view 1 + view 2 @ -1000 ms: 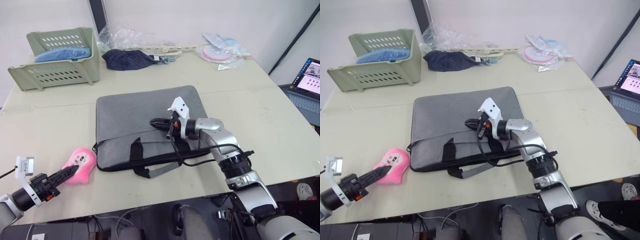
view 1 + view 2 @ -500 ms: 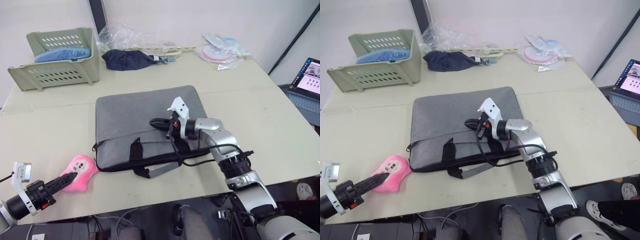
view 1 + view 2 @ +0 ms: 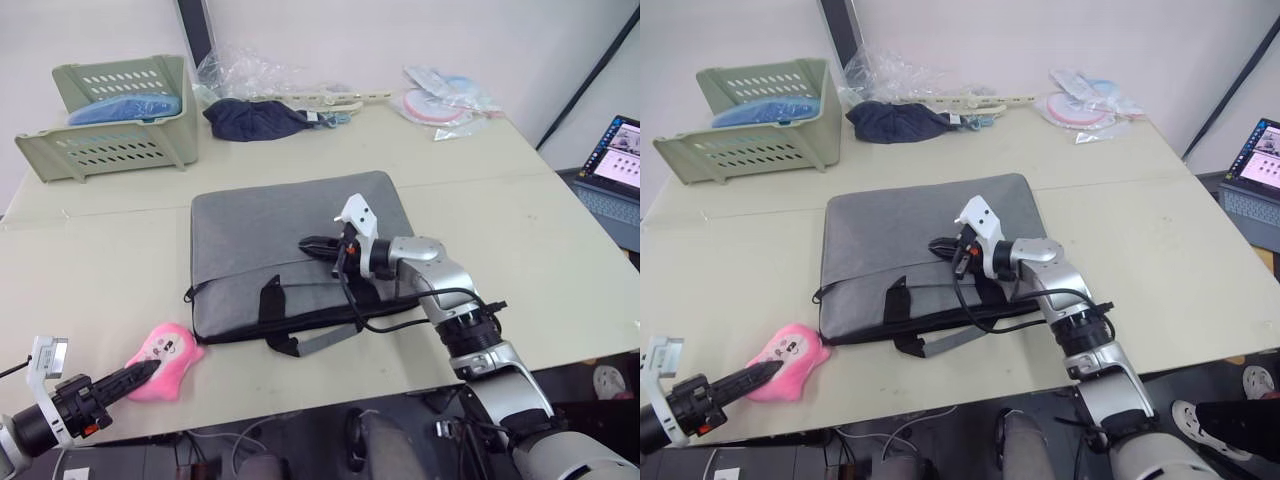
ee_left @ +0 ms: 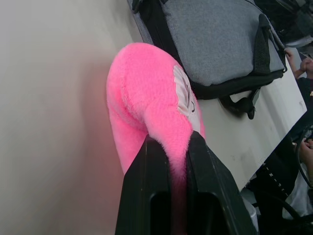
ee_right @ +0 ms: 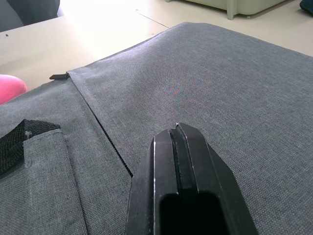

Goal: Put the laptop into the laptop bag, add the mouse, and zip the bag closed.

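The grey laptop bag (image 3: 280,225) lies flat in the middle of the table, its black strap handles (image 3: 271,304) toward the front edge. My right gripper (image 3: 308,243) rests on top of the bag, fingers (image 5: 177,147) shut with nothing between them. Near the front left corner my left gripper (image 3: 150,371) is shut on a pink plush toy (image 3: 168,346), pinching its edge; the left wrist view has the toy (image 4: 146,93) just in front of the bag (image 4: 210,39). The laptop and the mouse are out of view.
A green slotted basket (image 3: 120,145) with something blue inside stands at the back left. A dark cloth (image 3: 255,118) and clear plastic wrap lie at the back, packets (image 3: 445,100) at the back right. An open computer (image 3: 615,165) sits beyond the table's right side.
My left gripper has pulled back toward the table's front edge, dragging the pink plush toy a little away from the bag. The right arm and the bag have not moved.
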Tool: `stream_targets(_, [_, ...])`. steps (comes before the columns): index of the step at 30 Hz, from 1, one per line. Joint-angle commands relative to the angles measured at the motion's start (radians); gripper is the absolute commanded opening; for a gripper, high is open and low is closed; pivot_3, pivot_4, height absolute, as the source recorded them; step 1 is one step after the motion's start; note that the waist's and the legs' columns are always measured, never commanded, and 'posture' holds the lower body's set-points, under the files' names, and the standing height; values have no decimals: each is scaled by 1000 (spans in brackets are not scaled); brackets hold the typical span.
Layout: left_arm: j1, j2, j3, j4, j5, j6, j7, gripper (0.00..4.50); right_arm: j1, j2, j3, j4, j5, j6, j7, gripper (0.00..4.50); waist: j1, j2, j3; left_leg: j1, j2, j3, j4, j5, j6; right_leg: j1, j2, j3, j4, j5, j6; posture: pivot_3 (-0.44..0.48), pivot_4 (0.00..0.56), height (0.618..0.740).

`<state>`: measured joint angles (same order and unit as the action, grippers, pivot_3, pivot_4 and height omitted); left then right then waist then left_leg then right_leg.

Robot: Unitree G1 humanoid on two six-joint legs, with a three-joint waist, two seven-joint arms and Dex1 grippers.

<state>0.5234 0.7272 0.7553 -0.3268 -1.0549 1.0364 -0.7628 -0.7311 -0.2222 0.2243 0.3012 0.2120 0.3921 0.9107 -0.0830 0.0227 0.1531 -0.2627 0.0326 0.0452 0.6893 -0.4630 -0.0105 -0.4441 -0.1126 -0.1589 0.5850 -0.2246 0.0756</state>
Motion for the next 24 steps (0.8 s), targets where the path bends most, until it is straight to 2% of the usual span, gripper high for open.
stream_targets(1, [33,10,2,-28,-17,20,-22,50,71,0,71,115,-59,48,-2,0,0,0,0,0,0,0,0,0,0,0,0,0,0,0,0,0,150,740])
stream_targets(9, [52,8,-26,-58,-35,37,-38,50,67,8,72,116,-61,45,-5,0,-2,0,0,0,0,0,-1,0,0,0,0,0,0,-1,-2,0,150,740])
stream_targets(24, [73,-24,-156,-145,-40,21,-30,50,57,21,72,115,-62,48,-13,0,-2,1,-1,2,0,0,-3,0,-1,0,0,0,1,-3,-5,0,150,740])
